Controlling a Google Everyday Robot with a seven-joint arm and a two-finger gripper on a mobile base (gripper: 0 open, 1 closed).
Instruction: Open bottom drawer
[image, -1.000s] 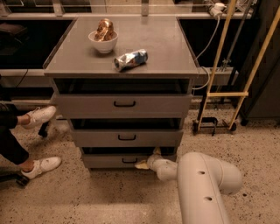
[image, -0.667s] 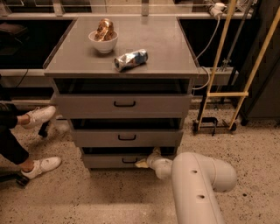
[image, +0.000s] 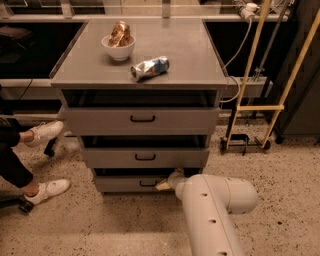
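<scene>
The bottom drawer (image: 122, 183) is the lowest, shortest grey front of the cabinet, with a small black loop handle (image: 147, 184) at its centre. It stands a little way out, with a dark gap above it. My gripper (image: 164, 185) is at the end of the white arm (image: 210, 210), low near the floor, right beside the handle on its right. The arm's wrist hides the drawer's right part.
Two larger drawer fronts (image: 142, 120) (image: 145, 157) sit above. On the cabinet top stand a white bowl (image: 119, 46) with food and a lying can (image: 150, 67). A person's legs and white shoes (image: 47, 187) are at left. A yellow-framed cart (image: 255, 107) is at right.
The arm has shifted slightly left toward the handle. The bottom drawer seems unchanged.
</scene>
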